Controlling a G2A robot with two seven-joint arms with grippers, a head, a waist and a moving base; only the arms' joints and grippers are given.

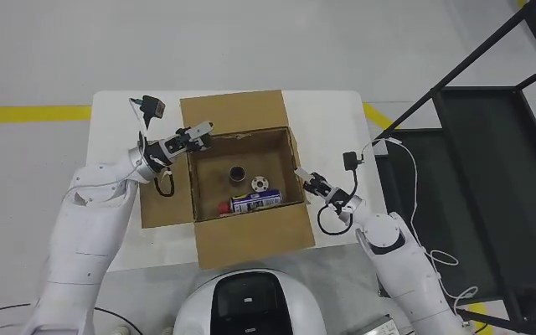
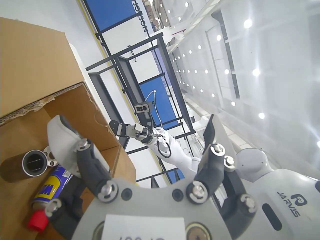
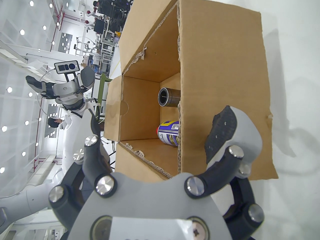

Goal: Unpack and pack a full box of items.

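An open cardboard box [image 1: 289, 159] stands mid-table with its flaps spread. Inside lie a dark metal cylinder [image 1: 239, 174], a small silver flange [image 1: 260, 181] and a blue spray can [image 1: 255, 202] with a red cap. My left gripper [image 1: 199, 132] hangs open at the box's far left corner. In the left wrist view one of its fingers [image 2: 62, 136] sits above the cylinder [image 2: 32, 163] and can [image 2: 50, 186]. My right gripper [image 1: 304, 177] is open at the right wall. In its wrist view the fingers [image 3: 225, 131] straddle that wall's edge, with cylinder [image 3: 167, 97] and can [image 3: 170, 132] beyond.
The far flap [image 1: 234, 109], left flap [image 1: 163, 201] and near flap [image 1: 251, 239] stick out above the white table [image 1: 335, 117]. A black metal rack [image 1: 469, 167] stands off the table's right side.
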